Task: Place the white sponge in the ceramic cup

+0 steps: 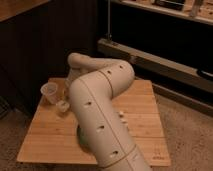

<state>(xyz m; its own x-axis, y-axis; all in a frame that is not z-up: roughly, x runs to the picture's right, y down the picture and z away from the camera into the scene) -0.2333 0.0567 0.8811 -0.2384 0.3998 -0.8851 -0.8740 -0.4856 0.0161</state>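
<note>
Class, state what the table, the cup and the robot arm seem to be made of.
Table: pale matte wood, likely bamboo; plank seams show.
Ceramic cup: pale, slightly translucent, so possibly plastic rather than ceramic.
Arm: smooth white moulded shell, probably plastic, dotted with dark holes.
The gripper hangs beside the cup, mostly hidden by the arm.

Gripper mostly out of sight behind the arm (100, 102), beside the ceramic cup (49, 91).
</note>
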